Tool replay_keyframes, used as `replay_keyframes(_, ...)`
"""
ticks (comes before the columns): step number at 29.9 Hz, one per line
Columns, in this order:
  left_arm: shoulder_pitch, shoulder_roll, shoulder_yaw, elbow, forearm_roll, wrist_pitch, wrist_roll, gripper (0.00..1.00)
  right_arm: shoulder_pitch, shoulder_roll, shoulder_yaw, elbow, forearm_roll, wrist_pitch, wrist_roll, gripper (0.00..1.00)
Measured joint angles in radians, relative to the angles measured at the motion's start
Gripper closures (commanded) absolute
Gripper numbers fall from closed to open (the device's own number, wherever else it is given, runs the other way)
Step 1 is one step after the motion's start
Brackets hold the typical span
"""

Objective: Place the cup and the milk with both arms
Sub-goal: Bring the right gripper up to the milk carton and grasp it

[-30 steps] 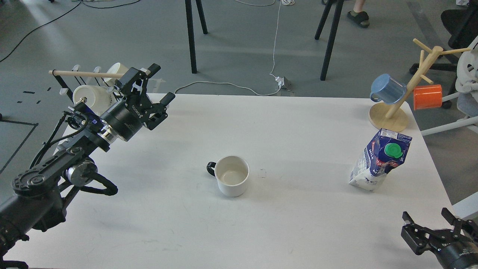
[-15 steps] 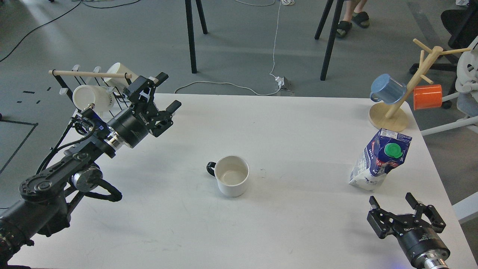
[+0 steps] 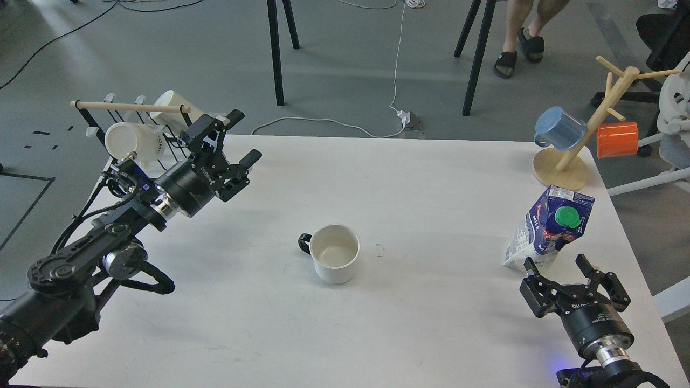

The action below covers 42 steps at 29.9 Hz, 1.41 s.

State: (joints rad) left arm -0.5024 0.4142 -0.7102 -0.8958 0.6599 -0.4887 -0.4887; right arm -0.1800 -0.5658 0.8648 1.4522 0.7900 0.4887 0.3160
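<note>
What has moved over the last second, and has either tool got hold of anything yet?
The right tool has come up from the near right corner toward the milk carton, fingers open, now just short of its base. The left tool barely moved, open, still far from the white cup. Nothing is gripped. Cup, carton and mug tree stayed put.

White cup (image 3: pixel 335 253), upright, centre of white table (image 3: pixel 431 178); milk carton (image 3: pixel 550 229), green cap, at right. Left gripper (image 3: pixel 239 136) upper left, fingers spread; right gripper (image 3: pixel 558 265) lower right, fingers spread, just below carton.
</note>
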Motion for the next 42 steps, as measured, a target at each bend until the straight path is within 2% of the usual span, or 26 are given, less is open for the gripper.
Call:
replay_keyframes(14, 0.015, -0.003, 0.000, 0.000, 0.024, 0.000, 0.000, 0.02, 0.077, 0.048, 0.001, -0.045, 0.000, 0.000, 0.001, 0.03)
replay_keyframes(21, 0.020, -0.002, 0.000, 0.000, 0.026, 0.000, 0.000, 0.02, 0.092, 0.073, 0.008, -0.047, 0.003, 0.000, 0.016, 0.06)
replay_keyframes(24, 0.021, -0.002, 0.002, 0.001, 0.029, 0.000, 0.000, 0.02, 0.092, 0.075, 0.023, -0.047, 0.003, 0.000, 0.026, 0.15)
replay_keyframes(27, 0.024, -0.002, 0.004, 0.002, 0.029, 0.000, 0.000, 0.02, 0.090, 0.075, 0.030, -0.046, 0.003, 0.000, 0.029, 0.36)
replay_keyframes(29, 0.025, -0.002, 0.006, 0.002, 0.029, 0.000, 0.000, 0.02, 0.090, 0.075, 0.031, -0.046, 0.003, 0.000, 0.029, 0.44)
replay_keyframes(31, 0.026, -0.003, 0.006, 0.002, 0.029, 0.000, 0.000, 0.02, 0.090, 0.075, 0.031, -0.046, 0.003, 0.000, 0.029, 0.47)
replay_keyframes(36, 0.028, -0.003, 0.007, 0.002, 0.041, 0.000, 0.000, 0.02, 0.089, 0.075, 0.031, -0.044, -0.001, 0.000, 0.029, 0.62)
replay_keyframes(42, 0.032, -0.002, 0.006, 0.002, 0.043, 0.000, 0.000, 0.02, 0.088, 0.075, 0.029, -0.042, -0.006, 0.000, 0.029, 0.63)
